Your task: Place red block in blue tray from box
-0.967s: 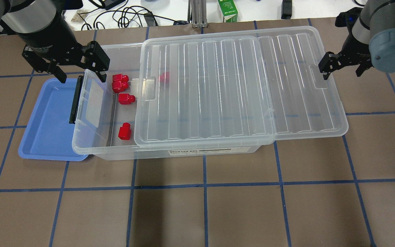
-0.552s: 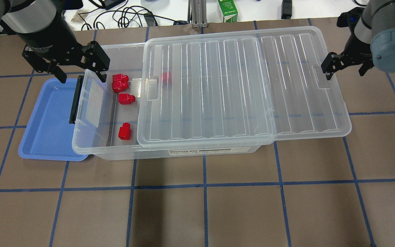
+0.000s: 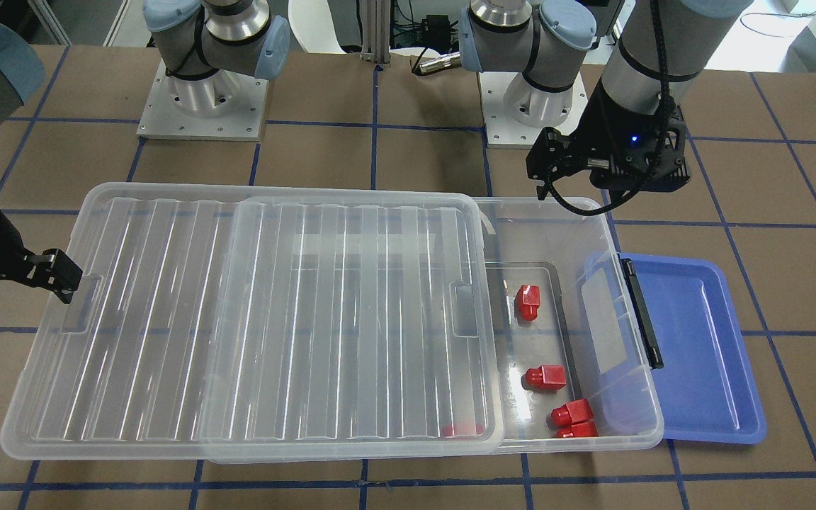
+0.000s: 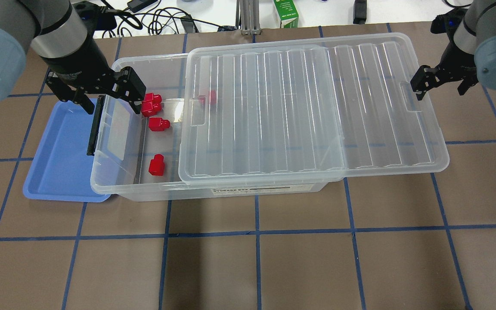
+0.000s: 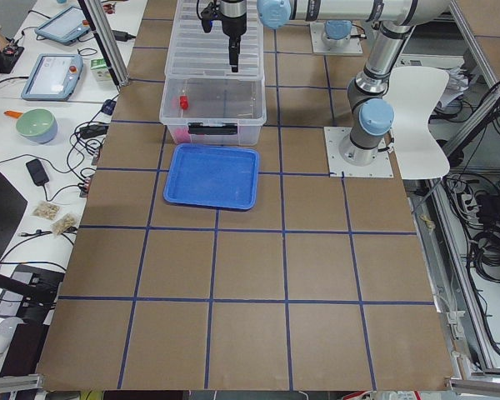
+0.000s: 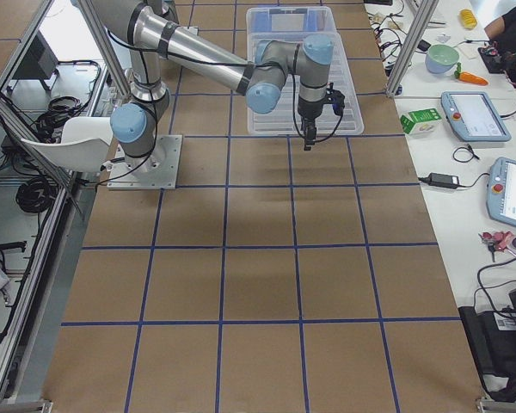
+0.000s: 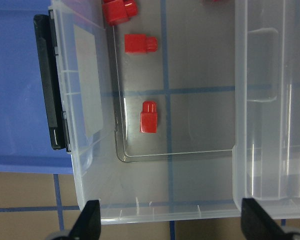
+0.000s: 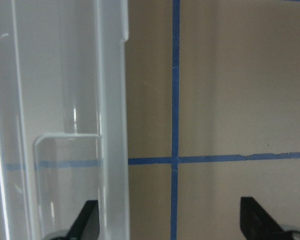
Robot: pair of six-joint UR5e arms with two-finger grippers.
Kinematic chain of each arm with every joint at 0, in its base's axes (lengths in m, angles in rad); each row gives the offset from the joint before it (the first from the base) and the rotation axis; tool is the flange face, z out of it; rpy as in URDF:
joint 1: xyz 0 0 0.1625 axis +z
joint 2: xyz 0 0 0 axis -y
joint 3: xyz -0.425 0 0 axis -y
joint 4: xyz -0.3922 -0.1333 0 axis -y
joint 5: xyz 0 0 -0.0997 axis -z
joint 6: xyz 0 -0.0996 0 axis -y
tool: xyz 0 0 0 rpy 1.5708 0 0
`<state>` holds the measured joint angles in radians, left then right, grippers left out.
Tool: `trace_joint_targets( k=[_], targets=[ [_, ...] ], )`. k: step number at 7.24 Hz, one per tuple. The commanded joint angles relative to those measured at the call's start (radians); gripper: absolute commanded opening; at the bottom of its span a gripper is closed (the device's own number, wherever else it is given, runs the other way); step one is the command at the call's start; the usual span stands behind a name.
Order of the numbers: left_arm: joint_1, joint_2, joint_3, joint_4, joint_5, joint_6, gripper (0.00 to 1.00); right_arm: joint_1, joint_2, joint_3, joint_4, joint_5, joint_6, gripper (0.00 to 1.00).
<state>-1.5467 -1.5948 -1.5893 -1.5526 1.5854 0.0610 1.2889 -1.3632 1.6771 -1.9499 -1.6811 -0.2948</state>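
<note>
"Where are the red blocks (image 4: 159, 124), then?"

"All inside the box (image 4: 196, 192). Four lie in the uncovered strip at its latch end. Two of them touch each other by the wall away from the robot, one is just in front of that pair, and one sits apart nearer the robot's side. A fifth block (image 4: 208, 97) shows dimly through the lid (image 4: 274, 107), right at the lid's edge."

"So the lid isn't square on?"

"No. It sits shifted toward the robot's right and overhangs that end of the box."

"And the blue tray (image 4: 58, 150)?"

"Flat on the table (image 4: 299, 267), against the end with the black latch (image 4: 94, 125). From overhead the box's rim overlaps the tray's edge."

"What about the arms?"

"The left gripper (image 4: 111, 104) hangs over that latch end with its fingers (image 7: 90, 220) spread wide, holding nothing. The right gripper (image 4: 441, 91) is at the overhanging end of the lid, its fingers (image 8: 87, 220) also wide apart. One finger is right at the lid's end rim, by the handle recess. I can't tell whether it touches."
</note>
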Motion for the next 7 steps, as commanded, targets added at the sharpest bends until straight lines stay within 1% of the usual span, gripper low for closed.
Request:
trace_joint_targets(
  k=[1,2,3,4,5,6,7],
  targets=[
    [0.002,-0.017,-0.067,0.084,0.001,0.003,1.0,0.003,-0.063,-0.043,0.137,0.02,0.034,1.0],
    [0.005,-0.017,-0.104,0.11,0.001,0.025,1.0,0.01,-0.109,-0.077,0.24,0.023,0.089,1.0],
    [0.005,-0.017,-0.147,0.136,0.001,0.046,1.0,0.012,-0.164,-0.098,0.323,0.05,0.092,1.0],
    [0.004,-0.022,-0.191,0.182,0.001,0.048,1.0,0.015,-0.209,-0.102,0.392,0.064,0.109,1.0],
    [0.004,-0.037,-0.228,0.253,-0.001,0.052,1.0,0.024,-0.244,-0.102,0.443,0.069,0.13,1.0],
    [0.004,-0.06,-0.256,0.291,-0.002,0.059,1.0,0.062,-0.255,-0.103,0.497,0.072,0.16,1.0],
    [0.004,-0.076,-0.267,0.317,-0.002,0.057,1.0,0.126,-0.264,-0.112,0.502,0.039,0.21,1.0]
  ],
)
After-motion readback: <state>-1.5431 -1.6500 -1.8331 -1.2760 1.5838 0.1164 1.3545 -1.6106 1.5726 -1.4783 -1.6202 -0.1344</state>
